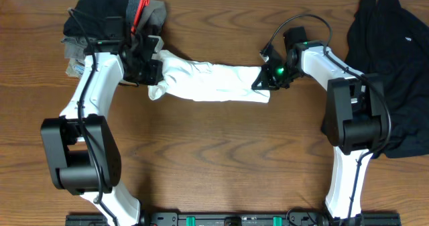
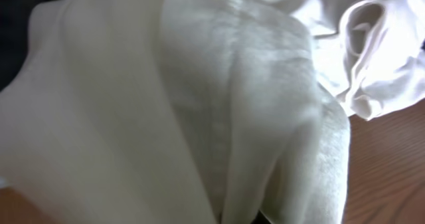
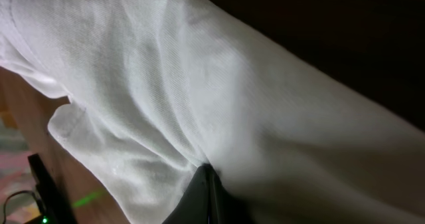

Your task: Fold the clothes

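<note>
The wooden table [image 1: 221,159] fills the overhead view. Its far edge shows as a pale strip along the top, and a dark rail [image 1: 228,219] runs along the near edge between the two arm bases. The widest bare stretch is the middle and near part of the table, between the arms.

A loose black garment [image 1: 395,65] spreads over the right side, from the far edge down past the right arm's [image 1: 348,98] elbow and out of frame to the right, so that side is crowded.

The white T-shirt [image 1: 214,82] is gathered into a long, narrow band across the far middle of the table, running between the two grippers. Whether it rests on the wood or hangs just above it cannot be told. No print shows on it.

The left arm [image 1: 87,92] reaches up to the band's left end, close to a stack [image 1: 100,18] of dark and grey folded garments in the far left corner, with a red strap [image 1: 139,11] on top.

The left gripper [image 1: 151,70] is closed on the bunched left end. In the left wrist view the cloth [image 2: 199,104] covers nearly everything and draws together at the bottom. The right gripper [image 1: 268,78] is clamped on the right end. In its wrist view, dark fingertips [image 3: 199,197] pinch a fold of the fabric [image 3: 199,84].
</note>
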Robot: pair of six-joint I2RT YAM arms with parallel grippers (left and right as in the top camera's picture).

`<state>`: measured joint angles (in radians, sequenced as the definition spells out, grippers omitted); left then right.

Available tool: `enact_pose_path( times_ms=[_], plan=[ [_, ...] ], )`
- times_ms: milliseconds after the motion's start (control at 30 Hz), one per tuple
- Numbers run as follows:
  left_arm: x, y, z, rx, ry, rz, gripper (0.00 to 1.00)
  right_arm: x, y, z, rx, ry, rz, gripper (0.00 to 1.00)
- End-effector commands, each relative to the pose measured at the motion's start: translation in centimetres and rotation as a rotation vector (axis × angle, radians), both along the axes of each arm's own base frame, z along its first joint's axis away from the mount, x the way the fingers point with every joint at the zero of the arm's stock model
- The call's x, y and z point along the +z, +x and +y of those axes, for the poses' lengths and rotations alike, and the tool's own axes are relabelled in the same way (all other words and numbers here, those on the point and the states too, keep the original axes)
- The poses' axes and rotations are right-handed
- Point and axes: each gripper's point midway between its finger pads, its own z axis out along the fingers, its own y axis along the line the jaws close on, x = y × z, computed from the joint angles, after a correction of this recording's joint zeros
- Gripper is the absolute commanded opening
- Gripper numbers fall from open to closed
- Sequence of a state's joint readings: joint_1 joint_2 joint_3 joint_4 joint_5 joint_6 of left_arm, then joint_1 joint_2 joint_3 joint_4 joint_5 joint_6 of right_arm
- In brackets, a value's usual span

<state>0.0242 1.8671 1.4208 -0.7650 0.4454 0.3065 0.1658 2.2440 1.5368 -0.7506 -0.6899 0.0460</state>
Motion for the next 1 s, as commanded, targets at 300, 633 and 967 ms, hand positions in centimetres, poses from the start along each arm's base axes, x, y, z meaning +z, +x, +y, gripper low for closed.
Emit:
enact_pose_path(
  times_ms=[300,633,967],
  plan=[
    [4.8,-0.5,-10.8,-0.247,-0.036,-0.183,0.06,-3.9,-2.6,-1.4,-0.021,-0.104,0.1,0.01],
    [4.4,-2.4,-19.0,-0.435,-0.04,-0.252,0.06,-3.9,-2.7,-1.3,-0.019,-0.105,0.101,0.01],
    [0.2,-3.0,-23.2,-0.52,0.001,-0.246,0.06,-3.9,-2.5,-1.2,-0.019,-0.096,0.095,0.01]
  ],
)
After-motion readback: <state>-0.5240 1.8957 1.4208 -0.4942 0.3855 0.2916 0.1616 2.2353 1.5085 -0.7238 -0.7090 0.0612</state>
